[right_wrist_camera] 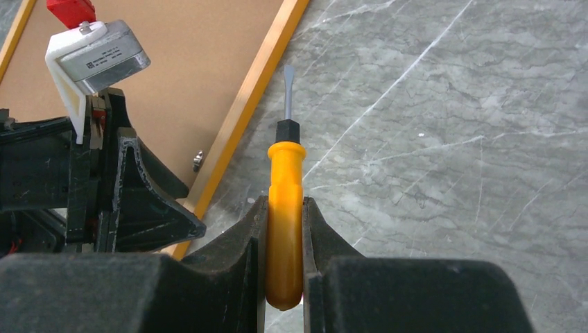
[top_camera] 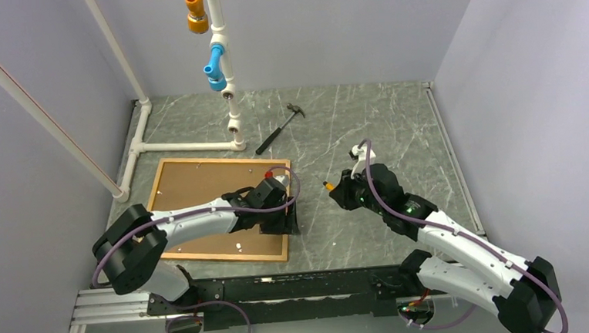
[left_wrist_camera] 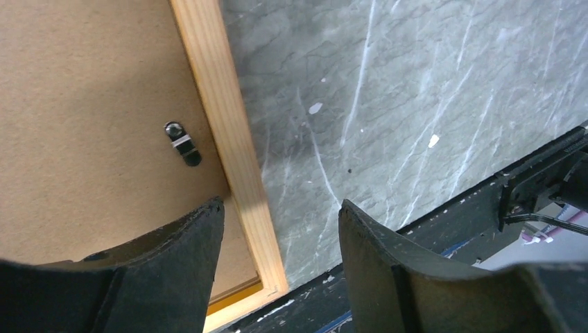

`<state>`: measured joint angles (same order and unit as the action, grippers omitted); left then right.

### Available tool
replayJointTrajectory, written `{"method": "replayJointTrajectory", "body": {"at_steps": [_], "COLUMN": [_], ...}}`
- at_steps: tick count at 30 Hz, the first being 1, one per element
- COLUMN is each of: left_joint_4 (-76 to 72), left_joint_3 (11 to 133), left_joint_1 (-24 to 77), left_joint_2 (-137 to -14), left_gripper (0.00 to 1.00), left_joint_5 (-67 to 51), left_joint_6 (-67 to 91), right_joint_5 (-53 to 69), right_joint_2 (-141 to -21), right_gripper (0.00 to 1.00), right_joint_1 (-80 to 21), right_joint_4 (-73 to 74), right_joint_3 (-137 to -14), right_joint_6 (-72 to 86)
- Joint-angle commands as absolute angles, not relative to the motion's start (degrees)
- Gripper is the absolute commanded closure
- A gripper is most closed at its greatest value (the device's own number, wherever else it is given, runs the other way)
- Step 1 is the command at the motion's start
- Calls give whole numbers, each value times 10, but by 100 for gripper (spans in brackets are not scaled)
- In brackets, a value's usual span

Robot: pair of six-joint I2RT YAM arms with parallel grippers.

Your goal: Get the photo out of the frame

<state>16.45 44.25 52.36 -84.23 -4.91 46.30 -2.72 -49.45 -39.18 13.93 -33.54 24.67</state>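
Frame (top_camera: 222, 162): lies face down on the table (top_camera: 366, 131), left of centre, in front of the left arm. Its rim shows a light wood colour from behind, with an orange lip at the near corner.

Photo (top_camera: 200, 189): seated inside the frame, with only its brown board back showing. The printed side cannot be seen. A small dark clip (left_wrist_camera: 182, 143) sits on the board just inside the right rail.

Left gripper (left_wrist_camera: 281, 208): over the frame's near right corner, fingers (left_wrist_camera: 173, 267) spread apart and holding nothing. One finger is above the board, the other above bare table, and the rail runs between them. Contact with the frame cannot be determined.

Right gripper (right_wrist_camera: 284, 208): jaws closed on the orange handle of a screwdriver (right_wrist_camera: 286, 166). The blade points away from the wrist, its tip near the frame's right rail but apart from it.

Also present: a hammer (top_camera: 280, 127) and a white pipe structure (top_camera: 190, 146), both beyond the frame
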Motion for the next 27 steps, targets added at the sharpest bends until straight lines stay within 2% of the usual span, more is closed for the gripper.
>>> {"method": "replayJointTrajectory", "body": {"at_steps": [1, 14, 22, 27], "left_joint_4": [108, -3, -25, 7], "left_joint_3": [467, 589, 656, 637], "left_joint_1": [532, 553, 553, 549], "left_joint_2": [-860, -985, -1029, -976], "left_gripper": [35, 36, 36, 34], "left_joint_5": [-83, -209, -242, -208], "left_joint_6": [474, 475, 462, 431], "right_joint_5": [-41, -247, -282, -282], "right_joint_2": [-480, -351, -345, -349], "right_gripper": [100, 100, 100, 100], "right_joint_1": [-389, -388, -385, -385], "right_joint_4": [139, 245, 270, 263], "right_joint_3": [-332, -357, -380, -381], "right_joint_6": [254, 295, 296, 293]}}
